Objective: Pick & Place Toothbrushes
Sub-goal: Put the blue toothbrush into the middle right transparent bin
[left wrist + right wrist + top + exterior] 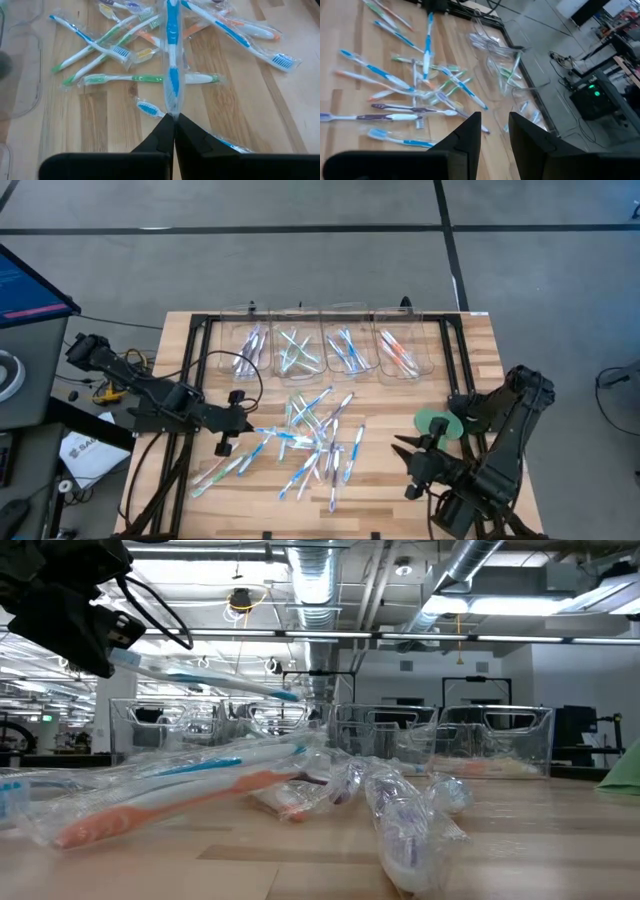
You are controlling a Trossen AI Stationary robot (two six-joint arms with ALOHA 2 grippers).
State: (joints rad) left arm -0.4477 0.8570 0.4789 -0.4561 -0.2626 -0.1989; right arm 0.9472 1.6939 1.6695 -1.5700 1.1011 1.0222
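Over the wooden table (470,350) the left gripper (174,120) pinches a blue brush (172,60) by its tip — carry it level to the bin of blue brushes (349,350), while the right gripper (495,131) waits, fingers apart.

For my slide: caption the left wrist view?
Left gripper pinches a wrapped blue toothbrush above the scattered pile.

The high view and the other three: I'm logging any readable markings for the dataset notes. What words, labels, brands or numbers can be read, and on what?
No text reads clearly in any view.
White paper on the floor left of the table: dark print, too small to read.
Blue screen at the left edge: lines too blurred to read.
Toothbrushes and their wrappers: no legible print.
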